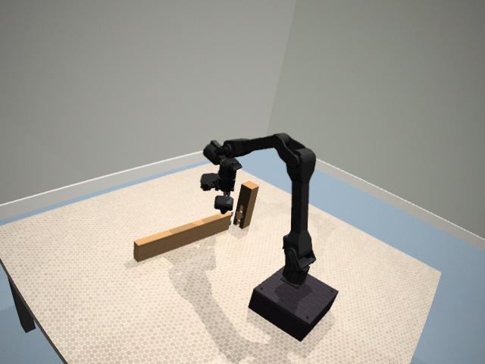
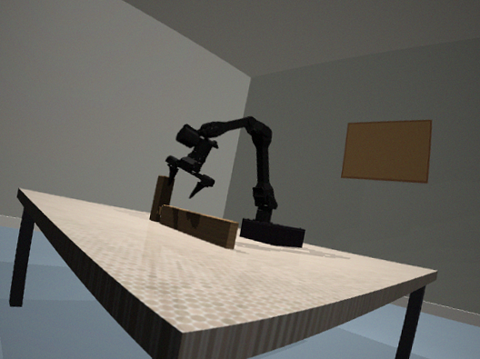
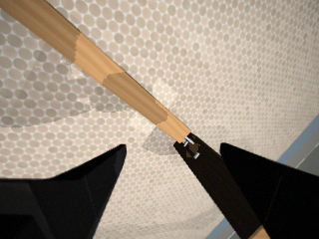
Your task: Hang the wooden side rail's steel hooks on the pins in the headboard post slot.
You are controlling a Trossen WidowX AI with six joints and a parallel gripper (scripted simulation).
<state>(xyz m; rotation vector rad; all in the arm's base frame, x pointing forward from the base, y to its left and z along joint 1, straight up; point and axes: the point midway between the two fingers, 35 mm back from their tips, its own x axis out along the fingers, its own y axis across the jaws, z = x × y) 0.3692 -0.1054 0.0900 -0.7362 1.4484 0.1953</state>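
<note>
"Checking the fingers (image 1: pixel 223 203) (image 2: pixel 201 186) first: how wide?"

"Wide open, released. Nothing gripped; there's a broad gap between the tips, which point down."

"Where's the rail (image 1: pixel 182 236) (image 2: pixel 199 226) (image 3: pixel 100 60)?"

"Narrow edge up, long side vertical, far end on the surface (image 1: pixel 117 305) (image 2: pixel 195 274) (image 3: pixel 50 149). Other end is right by the upright post (image 1: pixel 251 203) (image 2: pixel 159 196) (image 3: pixel 214 184), slot side facing it."

"Hooks on the pins?"

"Small steel hooks (image 3: pixel 187 141) show at the rail end, in line with the slot. A slim gap shows between wood and post from the top. Can't tell if the hooks sit on the pins; too small and dark."

"Do the fingers touch anything?"

"Exterior view shows air between tips and rail. One finger overlaps the post's upper part there, and again in the wrist view; contact with the post, can't tell."

"Edges, room?"

"Rail's far end is well apart from the surface's near edges. Post is toward the far side, inside the edge. Bare surface on both long sides of the rail. Dark base block (image 1: pixel 305 333) (image 2: pixel 288 236) stands well apart from rail and post; the arm (image 1: pixel 300 203) (image 2: pixel 261 167) arches high from it. Open air above the rail's far end too."
</note>
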